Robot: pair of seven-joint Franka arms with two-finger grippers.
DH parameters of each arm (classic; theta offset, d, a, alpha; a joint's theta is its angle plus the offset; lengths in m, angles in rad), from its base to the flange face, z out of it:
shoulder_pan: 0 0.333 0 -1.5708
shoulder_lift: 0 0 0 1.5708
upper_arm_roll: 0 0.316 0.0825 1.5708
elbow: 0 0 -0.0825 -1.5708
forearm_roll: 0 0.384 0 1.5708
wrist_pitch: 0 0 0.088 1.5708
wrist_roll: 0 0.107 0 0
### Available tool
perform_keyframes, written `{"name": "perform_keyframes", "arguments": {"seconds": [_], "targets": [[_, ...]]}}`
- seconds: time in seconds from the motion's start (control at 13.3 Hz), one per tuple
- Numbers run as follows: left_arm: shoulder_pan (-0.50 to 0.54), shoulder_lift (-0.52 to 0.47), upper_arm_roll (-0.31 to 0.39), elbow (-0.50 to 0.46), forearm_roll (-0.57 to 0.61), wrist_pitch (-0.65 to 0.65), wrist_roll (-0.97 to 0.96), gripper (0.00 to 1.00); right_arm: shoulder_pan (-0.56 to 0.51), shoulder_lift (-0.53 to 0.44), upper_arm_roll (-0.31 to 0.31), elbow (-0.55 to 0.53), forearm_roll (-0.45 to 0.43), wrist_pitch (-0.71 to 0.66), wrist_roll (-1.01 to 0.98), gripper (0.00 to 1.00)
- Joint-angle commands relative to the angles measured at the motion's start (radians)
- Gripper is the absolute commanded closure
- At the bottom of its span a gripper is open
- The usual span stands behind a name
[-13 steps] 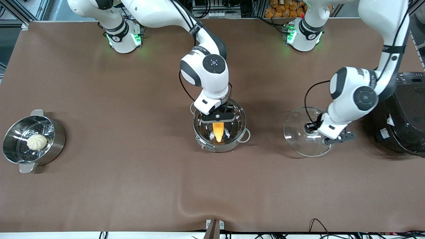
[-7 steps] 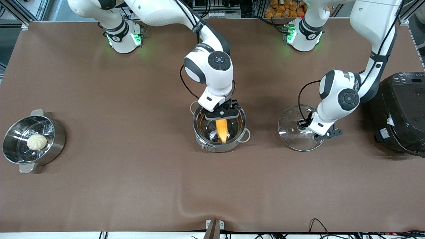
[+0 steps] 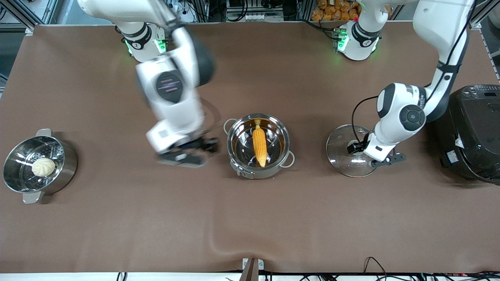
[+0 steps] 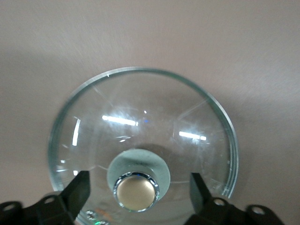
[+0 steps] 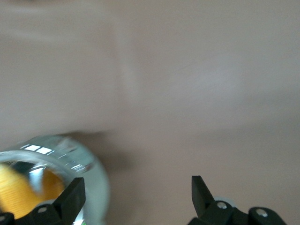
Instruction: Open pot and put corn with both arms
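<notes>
Front view shows the corn (image 3: pixel 259 146) lying in the lidless pot (image 3: pixel 283 132). Right gripper (image 3: pixel 186 153), blurred, seemingly hangs empty and spread beside it over the table (image 3: pixel 117 218). Left gripper (image 4: pixel 136 197) straddles the knob (image 4: pixel 136 191) of the lid (image 3: pixel 340 158), fingers (image 4: pixel 77 190) clear of it.

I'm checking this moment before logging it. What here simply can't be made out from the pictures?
- Right hand, front view: motion-smeared over the table beside the pot; finger outline unclear there.
- Corn, right wrist view: blurred and cut off by the picture's edge.
- Lid, front view: the left hand and its wrist cover the knob.
- Big black cooker, front view: cut off by the edge.
</notes>
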Motion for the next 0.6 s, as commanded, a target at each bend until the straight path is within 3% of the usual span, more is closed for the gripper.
{"name": "perform_keyframes", "arguments": {"seconds": [0.0, 0.22, 0.38, 0.53], "targets": [[-0.010, -0.032, -0.009, 0.217, 0.093, -0.267, -0.014, 0.00, -0.151, -0.111, 0.031, -0.081, 0.042, -0.095, -0.252, 0.00], [-0.007, -0.035, -0.021, 0.415, 0.093, -0.430, -0.004, 0.00, -0.256, -0.250, 0.030, -0.130, 0.052, -0.191, -0.407, 0.00], [0.002, -0.071, -0.027, 0.471, 0.076, -0.461, 0.002, 0.00, -0.313, -0.365, 0.028, -0.203, 0.050, -0.194, -0.452, 0.00], [-0.004, -0.123, -0.027, 0.512, 0.076, -0.490, -0.007, 0.00, -0.366, -0.437, 0.030, -0.211, 0.050, -0.264, -0.458, 0.00]]}}
